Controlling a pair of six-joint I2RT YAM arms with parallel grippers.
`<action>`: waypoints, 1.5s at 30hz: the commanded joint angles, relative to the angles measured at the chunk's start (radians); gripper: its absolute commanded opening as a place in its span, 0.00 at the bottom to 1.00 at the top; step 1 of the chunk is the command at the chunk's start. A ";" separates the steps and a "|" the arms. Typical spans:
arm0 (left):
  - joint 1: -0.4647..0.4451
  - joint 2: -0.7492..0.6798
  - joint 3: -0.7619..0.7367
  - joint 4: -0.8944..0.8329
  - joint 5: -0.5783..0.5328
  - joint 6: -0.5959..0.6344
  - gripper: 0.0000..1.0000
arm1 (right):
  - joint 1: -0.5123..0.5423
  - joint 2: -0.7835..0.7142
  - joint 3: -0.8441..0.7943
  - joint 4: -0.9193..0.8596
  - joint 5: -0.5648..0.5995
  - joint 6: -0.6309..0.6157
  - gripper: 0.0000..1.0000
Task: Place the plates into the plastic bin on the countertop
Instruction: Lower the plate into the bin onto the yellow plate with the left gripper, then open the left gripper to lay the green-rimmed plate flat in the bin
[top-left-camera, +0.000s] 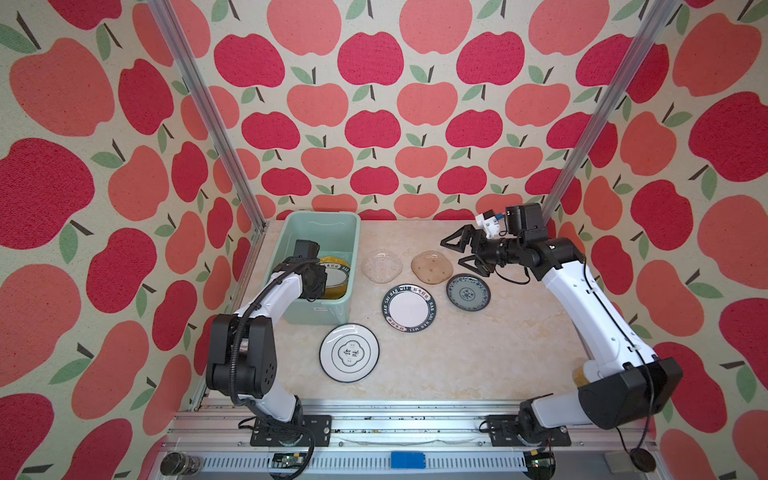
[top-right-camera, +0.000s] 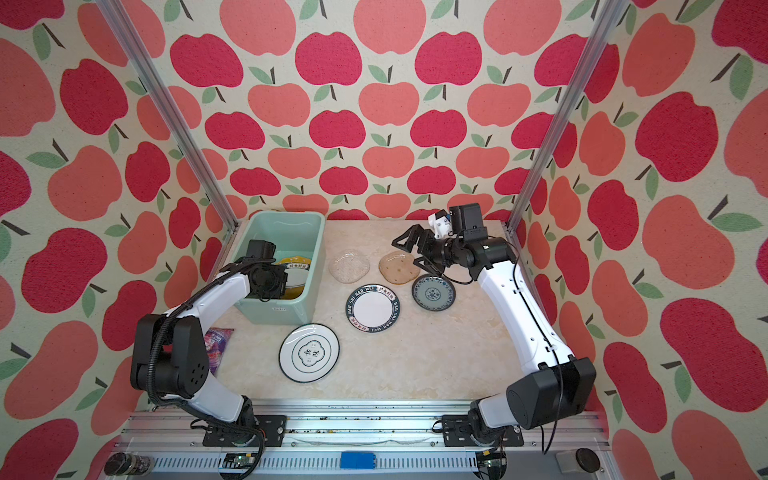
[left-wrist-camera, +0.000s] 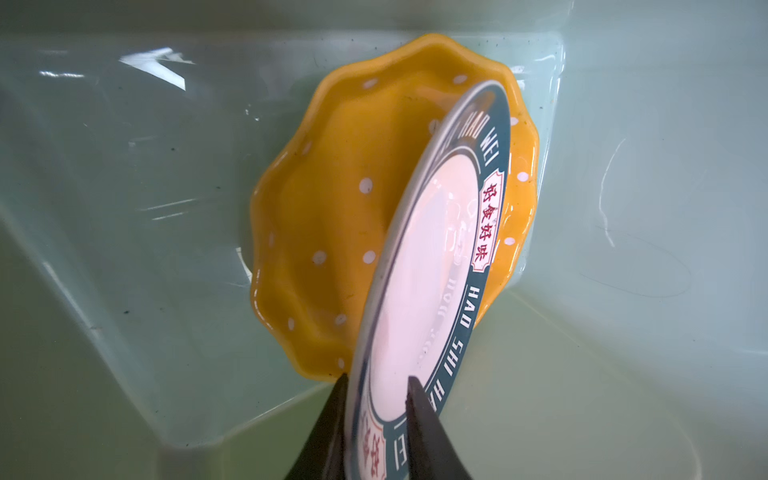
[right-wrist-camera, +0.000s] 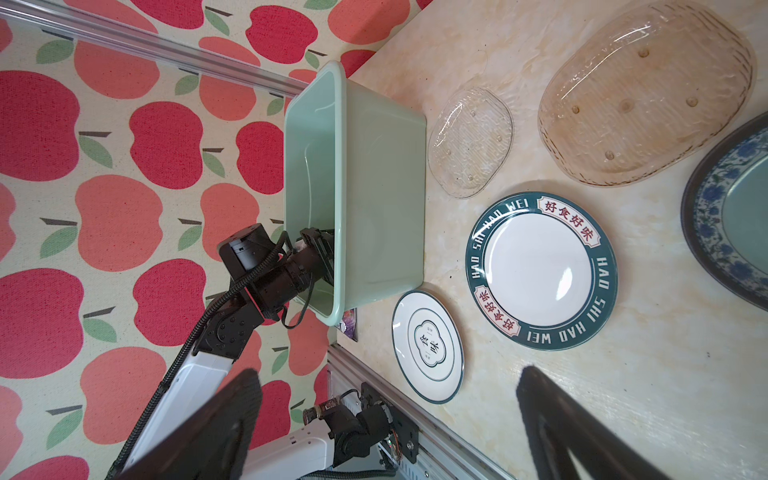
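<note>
**Operator:** What's my left gripper (left-wrist-camera: 376, 386) got?

**Spotter:** Your fingers (left-wrist-camera: 419, 415) straddle the near rim of the lettered plate (left-wrist-camera: 436, 249). You are still pinching it. It slants over the yellow plate (left-wrist-camera: 324, 208), which lies on the floor of the plastic bin (left-wrist-camera: 124, 166).

**Operator:** Why slanted?

**Spotter:** Probably so it can settle onto the yellow one.

**Operator:** And farther out?

**Spotter:** Your right gripper (top-left-camera: 451, 252) is spread wide and empty, near the amber plate (top-left-camera: 432, 267). Five plates lie on the countertop (top-left-camera: 457, 353).

mint-green bin (top-left-camera: 303, 313), yellow white-dotted plate (left-wrist-camera: 332, 208), amber glass plate (top-left-camera: 432, 267), apple-print walls (top-left-camera: 374, 124) (red, coral)
</note>
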 joint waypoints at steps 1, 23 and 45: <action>-0.006 0.023 -0.017 0.012 -0.045 -0.018 0.26 | -0.009 -0.015 0.009 -0.022 -0.015 -0.029 0.99; -0.022 0.147 0.029 0.046 -0.019 -0.007 0.46 | -0.016 -0.028 0.005 -0.046 -0.006 -0.038 0.99; -0.003 0.123 0.218 -0.223 -0.017 0.165 0.87 | -0.016 -0.051 -0.007 -0.037 -0.003 -0.024 0.99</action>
